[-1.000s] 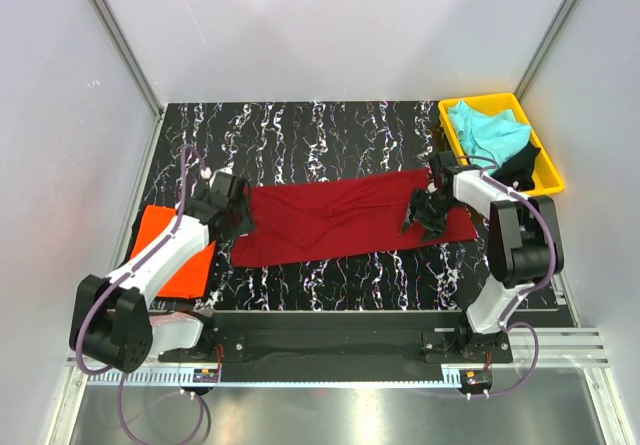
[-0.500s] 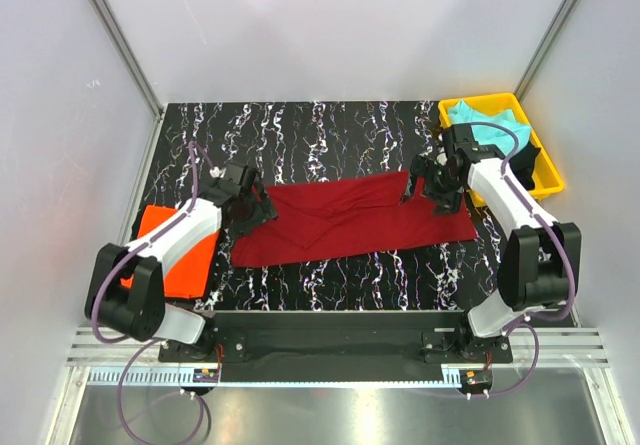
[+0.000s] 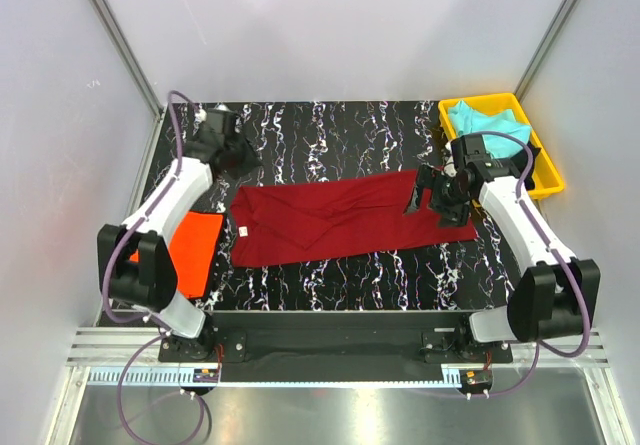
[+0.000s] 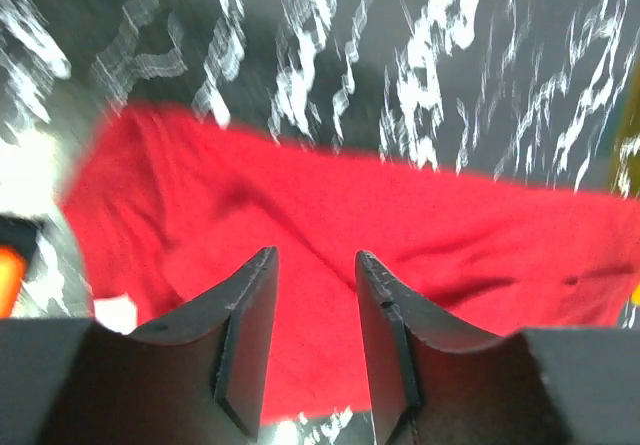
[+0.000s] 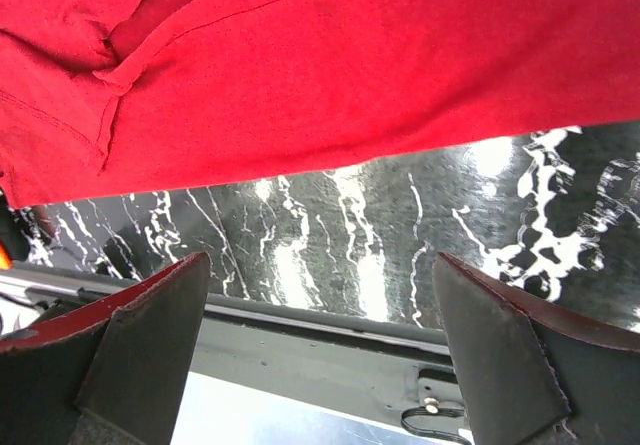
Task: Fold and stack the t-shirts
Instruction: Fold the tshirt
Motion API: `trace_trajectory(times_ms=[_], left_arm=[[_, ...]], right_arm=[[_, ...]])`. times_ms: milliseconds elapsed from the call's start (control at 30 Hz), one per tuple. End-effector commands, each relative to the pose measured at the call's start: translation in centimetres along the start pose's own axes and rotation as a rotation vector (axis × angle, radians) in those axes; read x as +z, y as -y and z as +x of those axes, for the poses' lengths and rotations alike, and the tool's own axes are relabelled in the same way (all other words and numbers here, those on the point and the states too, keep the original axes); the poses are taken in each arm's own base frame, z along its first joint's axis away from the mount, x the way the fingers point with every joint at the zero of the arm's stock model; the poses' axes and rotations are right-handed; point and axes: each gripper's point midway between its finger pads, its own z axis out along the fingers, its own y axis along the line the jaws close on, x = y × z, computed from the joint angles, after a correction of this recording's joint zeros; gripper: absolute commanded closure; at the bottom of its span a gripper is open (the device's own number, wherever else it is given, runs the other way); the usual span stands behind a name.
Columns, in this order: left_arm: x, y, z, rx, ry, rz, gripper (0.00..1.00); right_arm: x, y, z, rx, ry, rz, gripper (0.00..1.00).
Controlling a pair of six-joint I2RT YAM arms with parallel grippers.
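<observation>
We start with the black white-veined marbled table (image 3: 330,135), where the job looks to be about midway. Across its middle lies the large dark red cloth t-shirt (image 3: 345,215), drawn out into a long, creased band that runs from the left side almost to the right. We judge it to be folded lengthwise only, so the crosswise folds remain to be made.

At the left edge of the table, just beside the red band's end, the bright orange t-shirt (image 3: 195,250) lies as a flat rectangle partly under the left arm. It seems already folded, and we take it as the base of the stack.

At the far right corner the yellow plastic tray (image 3: 548,170) holds a crumpled turquoise t-shirt (image 3: 485,125), not yet folded. What else lies in the tray we cannot tell.

The right gripper (image 5: 320,345) hangs over the red shirt's right end with its jaws spread wide, holding nothing. The left gripper (image 4: 313,325) is raised beyond the shirt's left end, its jaws narrowly parted and empty.

A small white neck label (image 3: 243,230) shows at the shirt's left end.
</observation>
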Motion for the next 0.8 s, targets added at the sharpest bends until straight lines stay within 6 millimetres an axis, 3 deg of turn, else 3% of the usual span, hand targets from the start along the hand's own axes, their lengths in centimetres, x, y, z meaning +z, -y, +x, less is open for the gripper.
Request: trace_trajectory(times_ms=[0, 167, 200, 267, 400, 767], left_arm=[[1.3, -2.4, -0.4, 0.053, -0.095, 0.02, 0.58], [2.9, -5.0, -2.1, 0.094, -0.119, 0.018, 0.47], [3.2, -5.2, -2.2, 0.112, -0.128, 0.026, 0.45], [4.1, -6.7, -2.7, 0.144, -0.137, -0.018, 0.44], [5.9, -8.4, -3.0, 0.171, -0.172, -0.053, 0.47], [9.2, -8.7, -2.4, 0.209, -0.243, -0.022, 0.48]], right_arm=[[1.3, -1.0, -0.5, 0.028, -0.048, -0.046, 0.0], [3.9, -2.0, -4.6, 0.062, -0.01, -0.049, 0.0], [3.8, -2.5, -6.2, 0.059, 0.015, -0.052, 0.0], [5.3, -2.5, -7.3, 0.072, -0.018, -0.051, 0.0], [5.7, -3.3, -10.3, 0.078, 0.0, -0.072, 0.0], [9.4, -2.5, -11.1, 0.101, -0.067, -0.062, 0.0]])
